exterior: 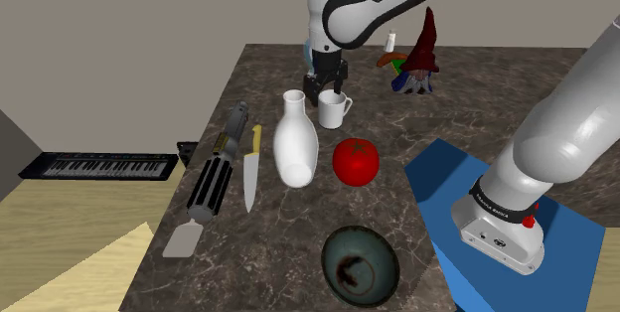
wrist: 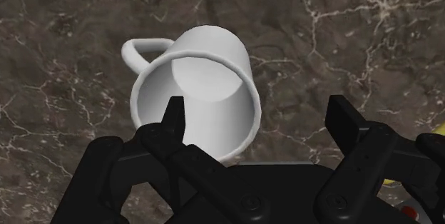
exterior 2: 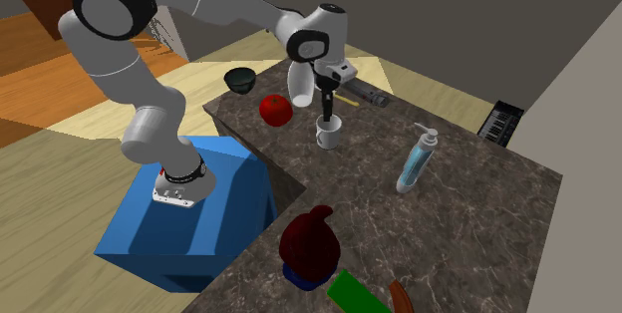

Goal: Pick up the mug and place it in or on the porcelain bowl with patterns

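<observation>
A white mug (exterior: 334, 109) stands upright near the dark marble table's far side, its handle pointing away from the vase. My black gripper (exterior: 326, 87) hangs just above its rim, open. In the wrist view one finger (wrist: 173, 118) is over the mug's (wrist: 196, 90) mouth and the other finger (wrist: 344, 121) is outside its wall, opposite the handle; neither clasps it. The gripper (wrist: 258, 119) holds nothing. The dark patterned bowl (exterior: 360, 263) sits at the table's near edge in the shoulder view. From the second exterior view the gripper (exterior 2: 328, 114) is over the mug (exterior 2: 328, 134), and the bowl (exterior 2: 239, 80) is beyond it.
Between mug and bowl lie a white vase (exterior: 295, 139) and a red tomato (exterior: 355, 161). A knife (exterior: 250, 168) and a black spatula (exterior: 204, 196) lie to the shoulder view's left. A gnome figure (exterior: 422, 57) and a soap bottle (exterior 2: 417, 159) stand further back. The blue stand (exterior: 497, 260) adjoins the table.
</observation>
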Robot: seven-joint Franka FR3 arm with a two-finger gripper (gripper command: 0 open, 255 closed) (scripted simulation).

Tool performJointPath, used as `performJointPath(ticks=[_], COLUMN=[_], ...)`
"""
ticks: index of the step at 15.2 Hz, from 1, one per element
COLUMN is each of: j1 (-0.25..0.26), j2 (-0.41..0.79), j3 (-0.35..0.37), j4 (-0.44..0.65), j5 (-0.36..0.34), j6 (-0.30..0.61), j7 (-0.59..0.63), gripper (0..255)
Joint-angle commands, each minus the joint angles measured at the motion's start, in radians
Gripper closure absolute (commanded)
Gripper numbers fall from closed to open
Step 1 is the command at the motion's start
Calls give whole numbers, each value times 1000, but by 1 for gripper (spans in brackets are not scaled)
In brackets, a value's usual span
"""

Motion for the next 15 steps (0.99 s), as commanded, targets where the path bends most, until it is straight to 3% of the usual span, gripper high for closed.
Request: performJointPath(ticks=[1,7,15], j1=[-2,-3,-3], j2=[35,83,82], j3=[1,-1,-1], j4=[11,-30,-30], j5=[-17,-39,-38], j6=[25,112,111], j7=[10,26,26], gripper=[0,0,0])
